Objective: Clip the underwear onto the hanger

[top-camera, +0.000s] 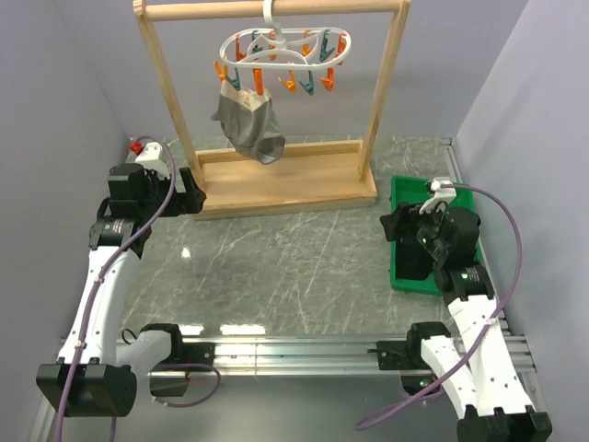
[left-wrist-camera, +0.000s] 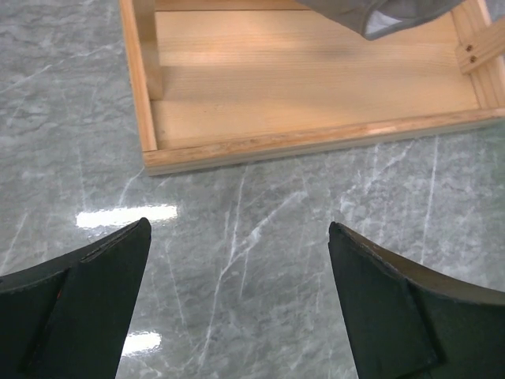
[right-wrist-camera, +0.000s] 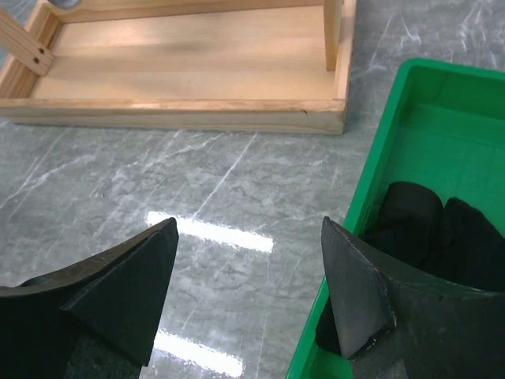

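The black underwear [right-wrist-camera: 442, 237] lies bunched in the green tray [right-wrist-camera: 410, 110] at the right; in the top view the right arm mostly hides it. The white oval hanger [top-camera: 285, 51] with orange and teal pegs hangs by its hook from the wooden rack's top bar. My right gripper [right-wrist-camera: 248, 229] is open and empty, above the tray's left rim, its right finger over the tray. It also shows in the top view [top-camera: 405, 226]. My left gripper [left-wrist-camera: 237, 237] is open and empty over the marble table, in front of the rack's base. It also shows in the top view [top-camera: 189, 189].
A grey-beige garment [top-camera: 247, 120] hangs from pegs at the hanger's left side. The tall wooden rack [top-camera: 276, 180] stands at the back on a tray-like base [left-wrist-camera: 316, 95]. Grey walls close in the left, back and right.
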`<action>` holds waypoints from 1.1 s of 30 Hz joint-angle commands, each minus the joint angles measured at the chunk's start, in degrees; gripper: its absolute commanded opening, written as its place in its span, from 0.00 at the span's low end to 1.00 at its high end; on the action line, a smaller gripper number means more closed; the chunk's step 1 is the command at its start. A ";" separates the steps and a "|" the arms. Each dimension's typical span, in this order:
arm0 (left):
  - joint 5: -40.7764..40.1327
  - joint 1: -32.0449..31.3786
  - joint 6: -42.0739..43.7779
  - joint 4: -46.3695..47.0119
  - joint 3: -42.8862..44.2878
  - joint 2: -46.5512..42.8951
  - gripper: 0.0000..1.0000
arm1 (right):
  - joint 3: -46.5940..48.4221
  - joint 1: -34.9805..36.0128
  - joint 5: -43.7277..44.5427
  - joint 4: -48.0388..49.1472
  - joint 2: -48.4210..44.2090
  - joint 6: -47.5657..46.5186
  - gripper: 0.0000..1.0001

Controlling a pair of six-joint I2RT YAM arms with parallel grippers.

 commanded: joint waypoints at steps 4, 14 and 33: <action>12.65 0.21 0.46 3.40 7.54 1.10 0.99 | 7.13 -0.33 -3.61 6.63 4.64 -1.78 0.80; 19.30 -7.33 -6.60 29.52 12.46 4.61 0.92 | 12.59 1.07 -11.44 24.35 11.33 -0.11 0.79; 27.36 -20.01 17.39 59.57 17.05 21.41 0.79 | 20.59 23.40 -1.43 43.81 29.16 -13.82 0.74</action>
